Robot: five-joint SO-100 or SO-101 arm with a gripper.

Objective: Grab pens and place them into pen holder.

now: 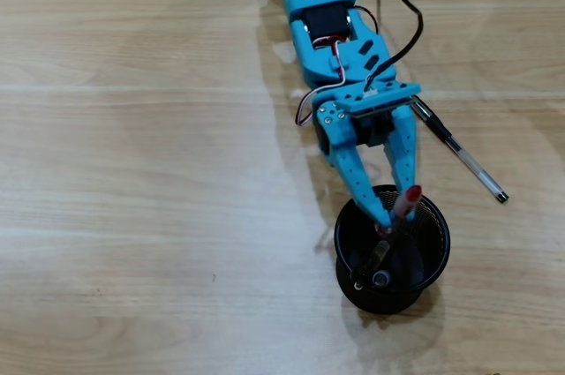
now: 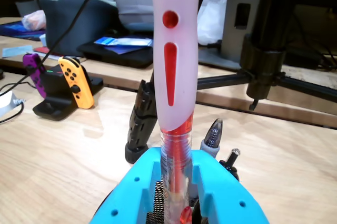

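Wooden boards make up the table (image 1: 132, 172) we see from the overhead view, pale and shiny with light lines running across. Our blue arm (image 1: 322, 4) comes down from the top edge, with red, white and black wires on it. Its gripper (image 1: 399, 212) is over the pen holder (image 1: 439, 238), a round black mesh cup that stands on the table near the bottom. We see the two blue fingers squeezed tight on the red pen (image 1: 407, 205), which stands up over the cup's open mouth. Inside the cup we can see two more pens (image 1: 375, 260) leaning against the wall, but they are dark and hard to tell apart there. One more pen, the clear pen with a black cap (image 1: 463, 156), lies flat on the table to the right of the gripper, partly under it and pointing down and to the right. In the wrist view the red pen (image 2: 175, 76) fills the middle, with a pale soft sleeve and red showing through. The blue fingers (image 2: 224, 192) hold it at the bottom. Behind it two pen tips (image 2: 213, 135) poke up. Far back we see a black stand (image 2: 263, 66) and toy game controllers (image 2: 73, 81) in a dock.
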